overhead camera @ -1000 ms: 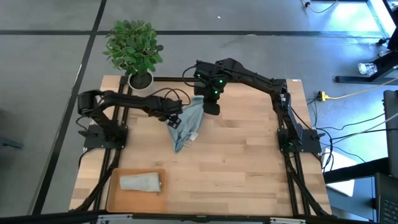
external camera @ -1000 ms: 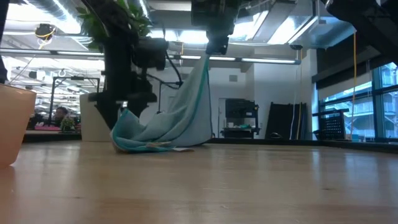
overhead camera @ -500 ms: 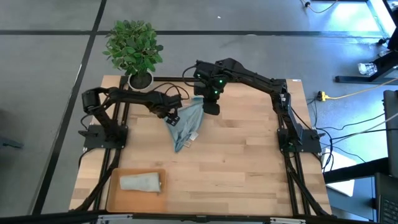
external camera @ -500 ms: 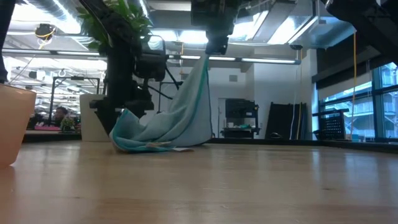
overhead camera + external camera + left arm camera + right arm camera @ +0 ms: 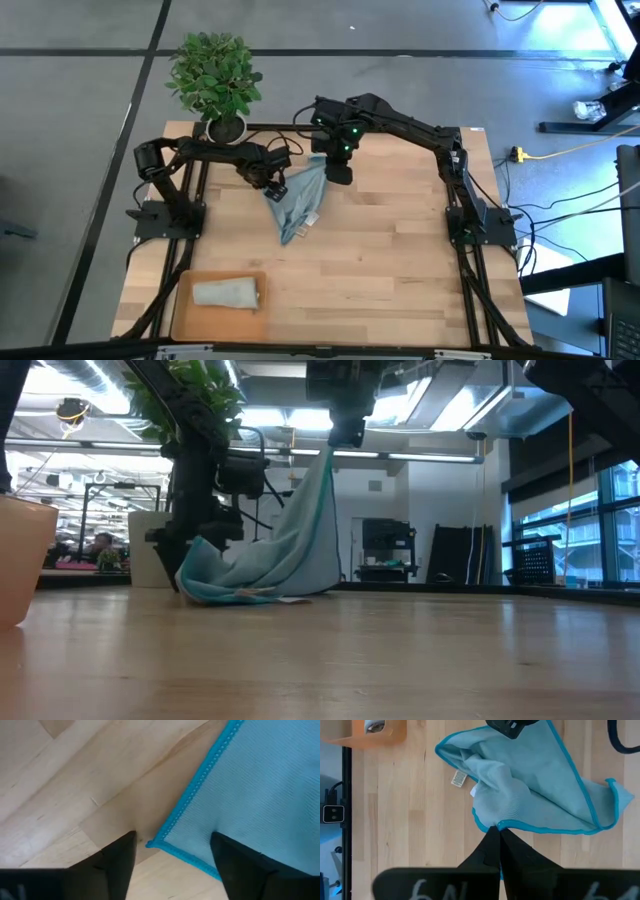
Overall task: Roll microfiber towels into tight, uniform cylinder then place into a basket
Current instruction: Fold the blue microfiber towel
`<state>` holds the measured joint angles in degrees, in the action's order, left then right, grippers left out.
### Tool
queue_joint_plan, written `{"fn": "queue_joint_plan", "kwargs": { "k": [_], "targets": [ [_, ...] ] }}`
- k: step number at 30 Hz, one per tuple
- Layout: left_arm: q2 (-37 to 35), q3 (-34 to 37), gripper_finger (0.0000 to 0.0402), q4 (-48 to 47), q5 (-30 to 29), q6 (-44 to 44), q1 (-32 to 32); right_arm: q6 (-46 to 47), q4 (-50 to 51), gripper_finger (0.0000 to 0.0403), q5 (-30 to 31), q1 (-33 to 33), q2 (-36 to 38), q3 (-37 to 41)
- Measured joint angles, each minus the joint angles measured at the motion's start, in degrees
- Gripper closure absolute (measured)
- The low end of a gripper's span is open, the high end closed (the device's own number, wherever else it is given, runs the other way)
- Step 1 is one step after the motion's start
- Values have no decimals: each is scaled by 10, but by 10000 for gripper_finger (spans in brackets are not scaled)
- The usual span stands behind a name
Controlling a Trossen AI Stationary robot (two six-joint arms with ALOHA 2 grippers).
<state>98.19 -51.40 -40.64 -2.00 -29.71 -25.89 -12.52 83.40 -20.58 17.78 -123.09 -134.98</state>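
A light blue-teal microfiber towel (image 5: 300, 203) hangs from my right gripper (image 5: 340, 172), which is shut on it well above the table's far middle. The towel's lower part (image 5: 235, 588) lies crumpled on the wood. My left gripper (image 5: 274, 187) points down at the towel's left side, low over the table. It is open, and a hemmed corner of the towel (image 5: 152, 843) lies between its fingers. A rolled pale grey-green towel (image 5: 227, 292) lies in the orange-tan basket (image 5: 184, 318) at the near left. My left gripper's fingers (image 5: 120, 855) stand on either side of the towel's corner; I cannot tell whether they touch it. My right gripper pinches the towel's teal-hemmed edge (image 5: 512, 825) between its two shut fingers, coming from above and slanting down. The cloth hangs below it in loose folds, its lower part resting on the table.
A potted plant (image 5: 214, 72) in a white pot (image 5: 227, 128) stands at the far left corner. The basket's wall (image 5: 20, 560) shows at the left of the low view. Bare wood (image 5: 400, 260) spreads over the middle and right of the table.
My left gripper has gone down and a little toward the table's far left, closing in on the towel's left corner. The towel and my right gripper have kept still.
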Motion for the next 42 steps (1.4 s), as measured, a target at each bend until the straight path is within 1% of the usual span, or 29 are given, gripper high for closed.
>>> {"fn": "queue_joint_plan", "kwargs": {
  "k": [4,11,16,18,22,27,33,35,38,42],
  "targets": [
    [1,0,213,-3,-2,9,0,0,0,402,0,0,0,0],
    [1,0,314,-14,-5,58,0,0,2,402,0,0,0,0],
    [-19,4,389,-23,-17,89,0,-17,38,402,1,0,0,0],
    [-38,8,395,-34,-12,90,0,-24,56,402,6,0,0,0],
    [-100,4,397,-44,-13,90,-1,-13,64,402,46,0,0,0],
    [-160,4,400,-90,-19,88,2,5,65,402,57,0,1,8],
    [-232,5,401,-127,-33,60,6,33,66,402,137,0,1,34],
    [-255,4,401,-131,-33,50,5,36,66,402,154,2,1,42],
    [-287,4,401,-159,-33,33,5,49,66,402,153,4,1,59],
    [-305,4,401,-211,-33,11,5,49,66,402,152,5,1,97]
  ]
}}
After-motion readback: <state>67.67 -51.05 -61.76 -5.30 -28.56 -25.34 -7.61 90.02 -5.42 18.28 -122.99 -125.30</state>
